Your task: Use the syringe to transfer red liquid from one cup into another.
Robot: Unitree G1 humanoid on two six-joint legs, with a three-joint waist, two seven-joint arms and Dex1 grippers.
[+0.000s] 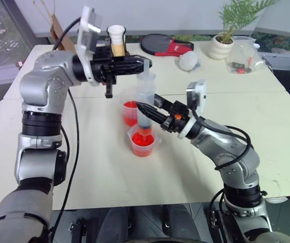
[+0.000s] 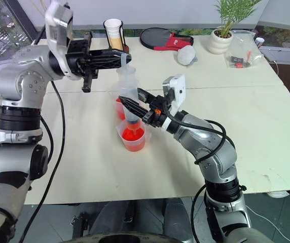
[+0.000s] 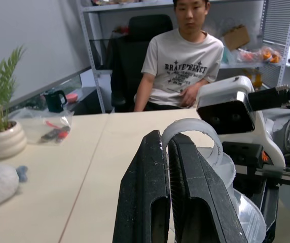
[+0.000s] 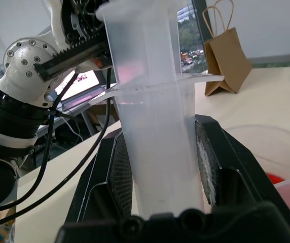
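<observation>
On the bench [image 1: 99, 167], near its middle, one syringe [image 1: 145, 101] stands upright with its orange tip dipped into a small clear cup [image 1: 143, 142] that holds red liquid [image 1: 142, 147]. Just behind the syringe sits a second clear cup [image 1: 130, 112], also with red liquid in it, so two clear cups flank the syringe, front and back. The right end effector [image 1: 146, 112] is clamped across the syringe's barrel, its two black fingers [image 4: 115, 174] pressing on either side. Above it, the left end effector [image 1: 144, 64] reaches in level from the left, its two fingers [image 3: 145, 187] clenched together at the top of the syringe's plunger. Farther behind the syringe, toward the bench's far edge, stand one white cup in a black holder [image 1: 117, 41], one pair of paddles [image 1: 166, 44], one grey stone-like lump [image 1: 188, 61], one potted plant [image 1: 225, 35] and one clear bag [image 1: 244, 59]. One person [image 3: 183, 55] sits beyond the bench.
</observation>
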